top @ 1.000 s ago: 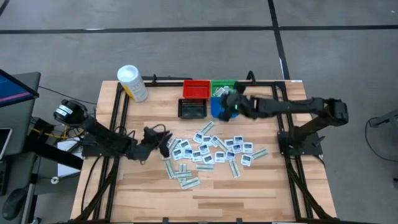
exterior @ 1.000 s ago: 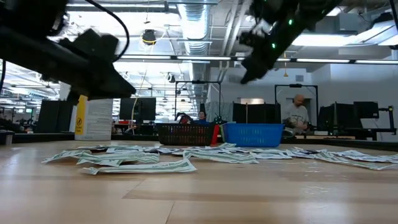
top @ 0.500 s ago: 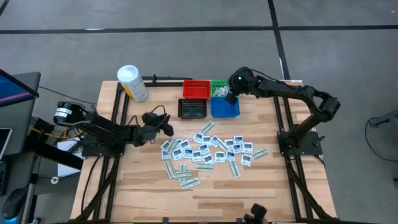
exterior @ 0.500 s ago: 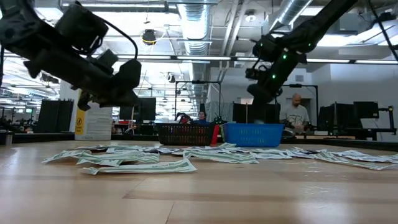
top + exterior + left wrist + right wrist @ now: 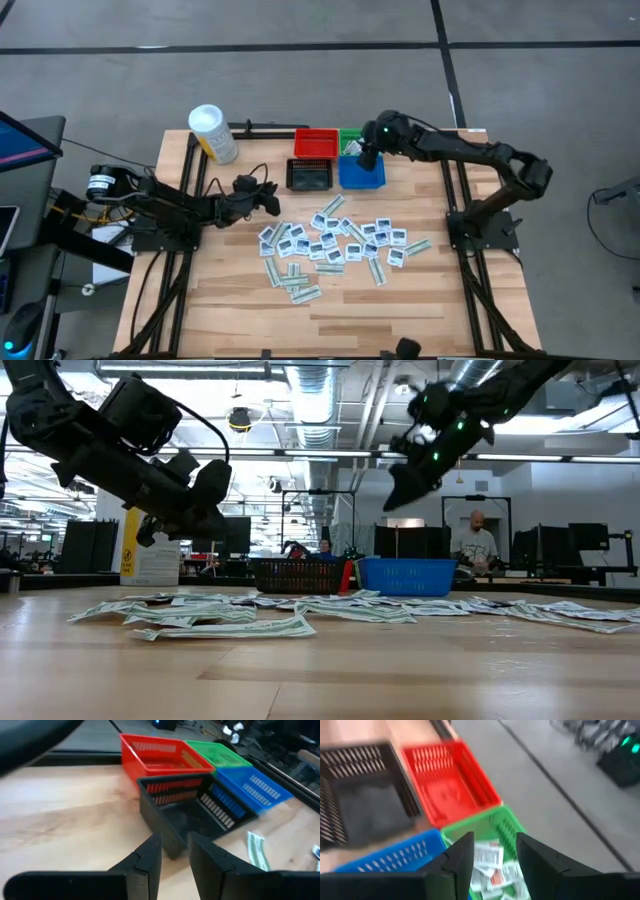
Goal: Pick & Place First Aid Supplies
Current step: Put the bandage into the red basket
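Note:
Many small flat packets (image 5: 335,240), white squares and pale green strips, lie loose in the middle of the table; they also show in the low view (image 5: 250,615). More packets (image 5: 490,867) lie in the green bin (image 5: 356,136). My right gripper (image 5: 366,158) hangs open above the green and blue bins, with nothing between its fingers (image 5: 495,850). My left gripper (image 5: 272,203) is raised left of the black bin (image 5: 308,176), pointing at it. Its fingers (image 5: 174,850) stand a little apart and nothing shows between them.
Four small bins stand in a block at the far middle: red (image 5: 315,143), green, black and blue (image 5: 360,175). A white tub with a yellow label (image 5: 212,133) stands at the far left corner. Bare wood lies along the near edge (image 5: 330,320).
My left gripper has gone from the left edge of the packet pile toward the far edge, up to the black bin. My right gripper has gone toward the far edge from above the blue bin to the green bin's edge.

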